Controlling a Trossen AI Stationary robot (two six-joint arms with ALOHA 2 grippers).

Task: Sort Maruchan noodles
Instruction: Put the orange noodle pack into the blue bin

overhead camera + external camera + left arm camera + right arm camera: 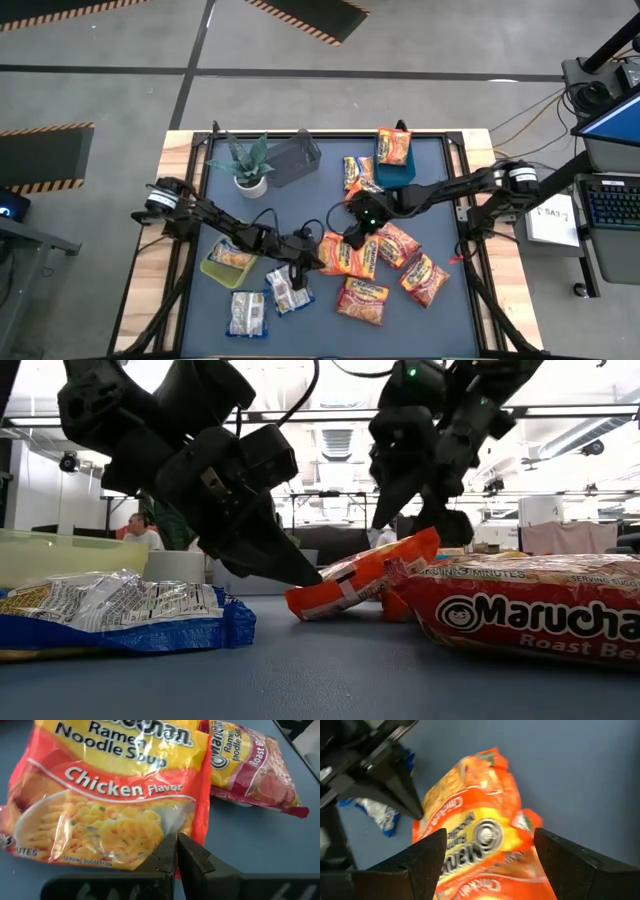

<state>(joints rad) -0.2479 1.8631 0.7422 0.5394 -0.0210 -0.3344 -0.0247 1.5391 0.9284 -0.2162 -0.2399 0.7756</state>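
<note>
An orange Chicken-flavor Maruchan noodles packet [115,795] lies mid-table [345,257]. Its left end is on the blue mat and its right end is raised [415,550] against neighbouring packets. My left gripper [176,842] is shut, and its tip is at the packet's low left end [305,575]. My right gripper [490,837] hangs open just above the packet [355,235], one finger on either side of the raised end; I see no touch. More orange packets [420,280] lie to the right. My left gripper sets its shut fingertips [167,852] on the Chicken packet's edge near a corner [170,822]. It comes slanting down from the table's left. That end of the packet lies on the mat while the far end tilts up [420,545].
A potted plant [247,165] and a grey bin [293,158] stand at the back left. A blue bin [400,178] with an orange packet is at the back. A yellowish bin [228,262] and silver-blue packets [247,312] lie front left. A Roast Beef packet [540,620] lies front right.
</note>
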